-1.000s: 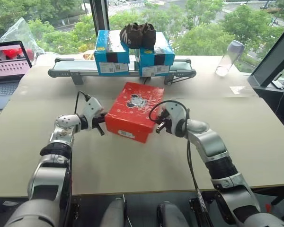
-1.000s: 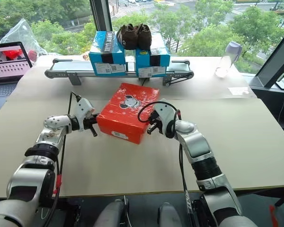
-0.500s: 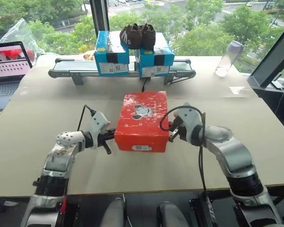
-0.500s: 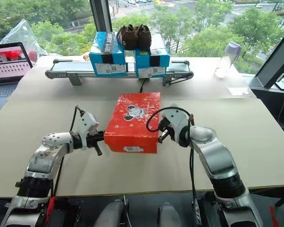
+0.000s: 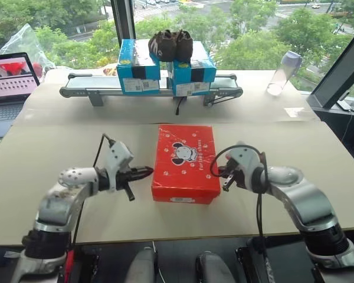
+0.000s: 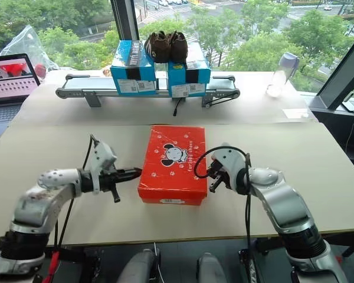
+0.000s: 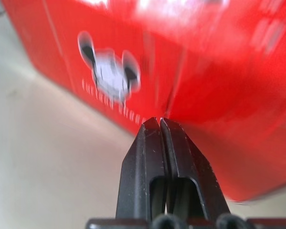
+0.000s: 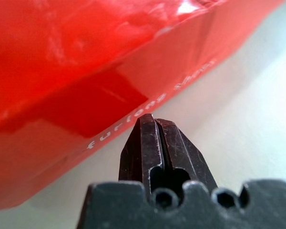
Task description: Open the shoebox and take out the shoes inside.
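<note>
Table: shoebox lid closed, contents hidden; logo blurred.

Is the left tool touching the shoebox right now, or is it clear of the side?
Cannot tell. In the left eye view the shut left tool tip sits right at the shoebox side, with no plain gap or contact; the left wrist view is no clearer.

The robot's two silver arms reach forward and bend in toward each other. The left gripper of two black fingers is pressed tight together — no gap — and it points in toward the middle, tipped a little down. The right gripper is closed tight too, and it points in from the other side.
</note>
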`<state>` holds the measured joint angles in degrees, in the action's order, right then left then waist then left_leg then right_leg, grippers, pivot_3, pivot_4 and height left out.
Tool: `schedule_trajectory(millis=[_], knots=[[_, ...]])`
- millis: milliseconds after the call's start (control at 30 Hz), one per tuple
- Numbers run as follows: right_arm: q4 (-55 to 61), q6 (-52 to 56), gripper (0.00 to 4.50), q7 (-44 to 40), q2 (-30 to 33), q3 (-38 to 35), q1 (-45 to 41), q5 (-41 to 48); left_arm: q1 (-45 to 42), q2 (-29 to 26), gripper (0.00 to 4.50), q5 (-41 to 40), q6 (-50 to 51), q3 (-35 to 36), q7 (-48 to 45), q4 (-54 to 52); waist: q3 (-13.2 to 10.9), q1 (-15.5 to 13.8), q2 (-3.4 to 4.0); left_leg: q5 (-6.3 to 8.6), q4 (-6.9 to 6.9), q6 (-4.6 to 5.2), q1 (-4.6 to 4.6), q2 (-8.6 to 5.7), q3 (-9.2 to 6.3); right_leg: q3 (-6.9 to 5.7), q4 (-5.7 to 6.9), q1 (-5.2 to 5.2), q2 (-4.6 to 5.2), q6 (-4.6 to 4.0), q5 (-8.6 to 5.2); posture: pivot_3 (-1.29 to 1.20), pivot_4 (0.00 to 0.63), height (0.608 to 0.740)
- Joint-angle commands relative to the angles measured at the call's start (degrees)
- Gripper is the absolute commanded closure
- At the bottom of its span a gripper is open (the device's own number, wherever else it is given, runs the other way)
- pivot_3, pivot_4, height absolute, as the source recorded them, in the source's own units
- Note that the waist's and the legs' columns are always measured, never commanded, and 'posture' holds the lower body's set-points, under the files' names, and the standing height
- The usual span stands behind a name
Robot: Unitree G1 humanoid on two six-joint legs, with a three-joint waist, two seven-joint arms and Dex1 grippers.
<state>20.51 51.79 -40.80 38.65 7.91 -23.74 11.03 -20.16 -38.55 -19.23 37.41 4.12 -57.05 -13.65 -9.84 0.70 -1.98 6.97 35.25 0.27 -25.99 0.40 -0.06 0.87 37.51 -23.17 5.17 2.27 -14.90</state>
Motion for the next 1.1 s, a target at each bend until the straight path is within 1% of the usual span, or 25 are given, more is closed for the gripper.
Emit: schedule_trajectory(millis=[33,100,167,200,233,333,367,400,433,467,567,700,767,900,1000,1100], knots=[[-1.88,-3.85,4.5,-2.35,4.52,-3.46,-0.68,-0.06,-2.05,-4.45,4.41,-1.23,-2.42,3.24,-2.19,2.26,0.0,0.01,0.0,0.0,0.0,0.0,0.0,0.0,0.01,0.0,-0.03,0.0,0.0,0.0,0.0,0.0,0.15,0.74],[-3.71,-5.29,4.5,-3.83,7.04,-4.38,-0.76,0.02,-2.89,-7.06,4.41,-2.2,-2.29,3.99,-3.65,2.68,0.0,0.02,0.0,0.0,-0.02,0.0,0.0,0.0,0.05,0.01,-0.11,0.01,0.02,0.0,0.0,0.0,0.15,0.74],[-5.3,-6.63,4.5,-6.68,10.43,-5.96,-0.83,0.71,-5.03,-10.04,4.41,-5.24,0.14,5.81,-5.99,2.27,-0.01,0.0,0.0,0.01,-0.1,0.0,-0.02,0.04,0.07,0.01,-0.29,0.04,0.01,0.02,0.02,0.0,0.15,0.74],[-5.68,-7.41,4.5,-8.58,12.11,-6.7,-0.76,1.45,-6.52,-11.4,3.9,-7.78,2.4,6.9,-7.32,1.88,-0.01,-0.05,0.0,0.01,-0.1,0.0,-0.11,0.06,0.07,-0.01,-0.33,-0.01,0.0,0.02,0.04,0.0,0.15,0.74],[-5.71,-8.11,4.5,-10.51,13.49,-7.43,-0.55,2.49,-7.73,-12.68,3.75,-10.67,4.75,7.92,-8.73,1.15,-0.02,-0.15,0.0,0.01,-0.1,0.0,-0.16,0.06,0.06,-0.03,-0.34,-0.04,0.0,0.02,0.04,0.0,0.15,0.74],[-5.01,-8.92,4.5,-15.42,16.02,-9.78,0.24,6.28,-10.56,-16.31,2.65,-18.17,11.43,10.11,-11.31,-1.27,-0.04,0.0,-0.01,0.04,-0.1,0.04,-0.2,0.09,0.07,-0.04,-0.42,-0.03,-0.01,0.04,0.04,0.0,0.15,0.74],[-4.82,-8.74,4.5,-16.38,16.35,-10.5,0.38,7.41,-11.19,-17.3,2.25,-19.7,12.96,10.45,-11.54,-1.76,-0.04,0.03,-0.01,0.06,-0.11,0.07,-0.18,0.09,0.08,-0.04,-0.43,-0.01,0.0,0.04,0.03,0.0,0.15,0.74],[-4.51,-8.2,4.5,-17.4,16.58,-11.31,0.48,8.75,-11.8,-18.53,1.94,-21.14,14.28,10.83,-11.94,-2.28,-0.04,0.09,-0.01,0.06,-0.11,0.08,-0.18,0.09,0.08,-0.03,-0.45,0.01,0.0,0.05,0.02,0.0,0.15,0.74],[-3.83,-8.05,4.5,-19.06,17.15,-12.11,1.02,10.24,-12.57,-20.32,1.43,-22.87,15.99,11.46,-12.73,-2.81,-0.04,0.19,-0.01,0.07,-0.12,0.08,-0.15,0.09,0.1,-0.01,-0.45,0.02,0.0,0.06,0.02,0.0,0.15,0.74],[-3.41,-8.02,4.5,-20.21,17.57,-12.61,1.43,11.21,-13.07,-21.58,1.09,-24.15,17.13,11.84,-13.15,-3.16,-0.05,0.27,-0.01,0.07,-0.12,0.08,-0.14,0.11,0.12,0.0,-0.43,0.01,-0.01,0.06,0.02,0.0,0.15,0.74],[-4.09,-7.82,4.5,-20.06,17.48,-13.16,2.09,12.24,-13.73,-26.42,0.05,-26.78,18.93,13.3,-14.84,-4.02,-0.05,0.35,0.0,0.07,-0.12,0.08,-0.13,0.2,0.15,0.01,-0.43,0.0,-0.1,0.05,0.02,0.0,0.15,0.74],[-6.28,-11.96,4.5,-19.38,16.47,-9.58,2.55,9.34,-12.87,-31.74,0.05,-29.16,19.98,14.75,-16.73,-5.74,-0.05,0.19,0.0,0.07,-0.09,0.08,-0.11,0.26,0.23,0.02,-0.45,-0.02,-0.1,0.08,0.01,0.0,0.15,0.74],[-8.74,-14.38,4.5,-17.73,13.63,-5.82,1.22,6.75,-10.97,-34.05,0.05,-29.18,19.44,15.82,-17.43,-7.97,-0.04,0.16,-0.01,0.07,-0.11,0.07,-0.09,0.26,0.25,0.02,-0.46,-0.02,-0.09,0.08,-0.01,0.0,0.15,0.74],[-12.22,-17.02,4.5,-16.77,7.84,-0.72,-1.21,4.58,-10.3,-35.65,0.05,-30.65,20.42,17.22,-15.88,-10.43,-0.07,0.16,0.04,0.07,-0.12,0.06,-0.09,0.33,0.28,0.04,-0.48,-0.05,-0.17,0.03,0.01,0.0,0.15,0.74],[-13.62,-20.54,4.5,-17.97,5.84,3.5,-1.9,1.85,-10.6,-36.57,0.05,-32.95,22.01,18.91,-14.78,-11.54,-0.08,0.16,0.05,0.07,-0.12,0.07,-0.12,0.33,0.3,0.08,-0.46,-0.09,-0.2,-0.02,0.05,0.0,0.15,0.74],[-13.06,-19.74,4.5,-18.71,2.97,3.43,-3.92,4.07,-9.23,-37.97,0.05,-34.3,23.45,21.38,-14.26,-12.15,-0.09,0.16,0.04,0.07,-0.12,0.07,-0.14,0.33,0.29,0.09,-0.47,-0.08,-0.21,-0.01,0.05,0.0,0.15,0.74]])
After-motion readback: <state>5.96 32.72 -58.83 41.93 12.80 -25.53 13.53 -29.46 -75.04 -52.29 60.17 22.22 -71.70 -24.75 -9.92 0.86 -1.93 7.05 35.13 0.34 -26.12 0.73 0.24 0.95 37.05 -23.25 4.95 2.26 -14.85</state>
